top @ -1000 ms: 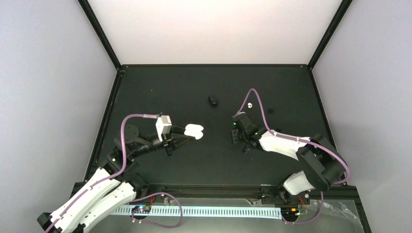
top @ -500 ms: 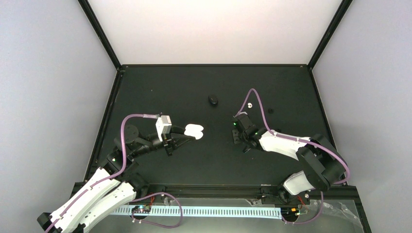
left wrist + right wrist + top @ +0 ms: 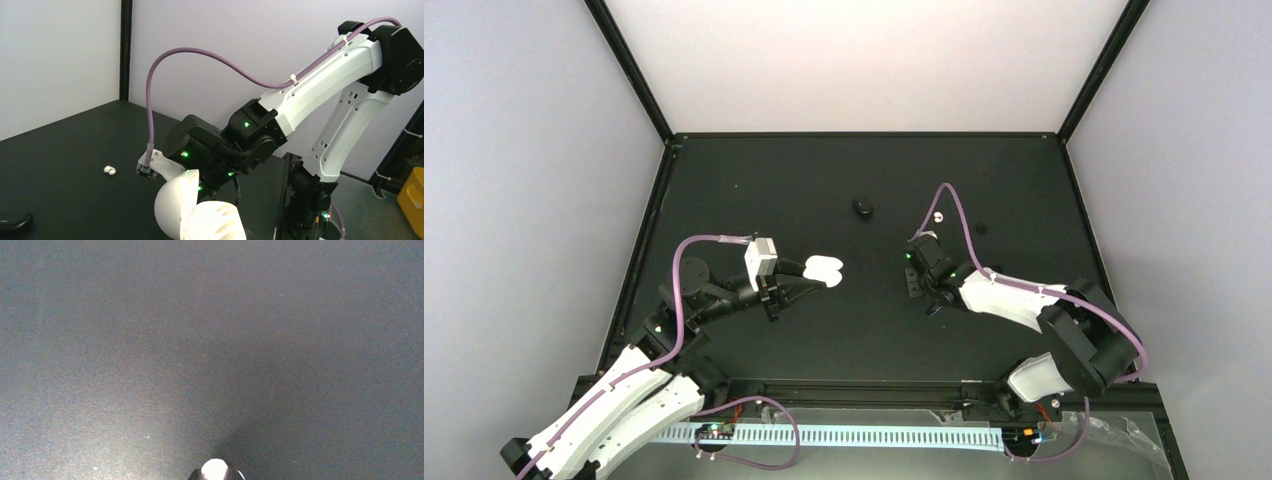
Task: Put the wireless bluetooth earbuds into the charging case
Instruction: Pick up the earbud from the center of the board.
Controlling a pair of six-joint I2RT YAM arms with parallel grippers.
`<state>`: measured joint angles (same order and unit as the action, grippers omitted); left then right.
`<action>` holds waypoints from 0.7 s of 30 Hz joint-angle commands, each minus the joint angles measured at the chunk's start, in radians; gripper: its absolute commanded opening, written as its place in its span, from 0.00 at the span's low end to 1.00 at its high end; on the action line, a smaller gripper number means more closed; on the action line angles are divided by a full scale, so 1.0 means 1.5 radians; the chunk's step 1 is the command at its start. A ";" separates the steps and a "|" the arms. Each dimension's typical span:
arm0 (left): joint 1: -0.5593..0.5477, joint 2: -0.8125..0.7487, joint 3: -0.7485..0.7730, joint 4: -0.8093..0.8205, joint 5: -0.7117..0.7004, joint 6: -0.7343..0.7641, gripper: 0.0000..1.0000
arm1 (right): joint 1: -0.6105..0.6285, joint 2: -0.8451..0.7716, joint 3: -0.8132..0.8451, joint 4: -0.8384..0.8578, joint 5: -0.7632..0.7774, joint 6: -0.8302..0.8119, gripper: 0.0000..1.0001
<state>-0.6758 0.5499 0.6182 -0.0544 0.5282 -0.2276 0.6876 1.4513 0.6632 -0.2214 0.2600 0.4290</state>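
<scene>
My left gripper (image 3: 809,275) is shut on the white charging case (image 3: 824,270), which it holds at centre-left with the lid open. In the left wrist view the charging case (image 3: 210,220) fills the bottom, its lid (image 3: 175,205) up on the left. My right gripper (image 3: 931,305) points down at the black table right of centre. In the right wrist view a small white earbud (image 3: 215,470) sits pinched between the dark tips of the right gripper (image 3: 215,475). A second earbud (image 3: 937,215) lies loose on the table behind the right arm, the same earbud (image 3: 109,170) showing in the left wrist view.
A small black oval case (image 3: 862,206) lies at the back middle, the same black oval case (image 3: 15,220) showing at the lower left of the left wrist view. A tiny dark object (image 3: 980,228) rests at the back right. Black frame posts edge the table (image 3: 754,180).
The right wrist has shifted slightly to the right and nearer. The left arm and the open case have stayed still.
</scene>
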 commanded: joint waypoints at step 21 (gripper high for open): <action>0.001 0.001 0.015 0.003 0.012 0.002 0.02 | -0.012 -0.037 0.058 -0.052 -0.211 0.052 0.05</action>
<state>-0.6754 0.5499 0.6182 -0.0544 0.5285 -0.2272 0.6762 1.3952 0.7139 -0.2752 0.0975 0.4595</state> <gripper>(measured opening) 0.222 0.049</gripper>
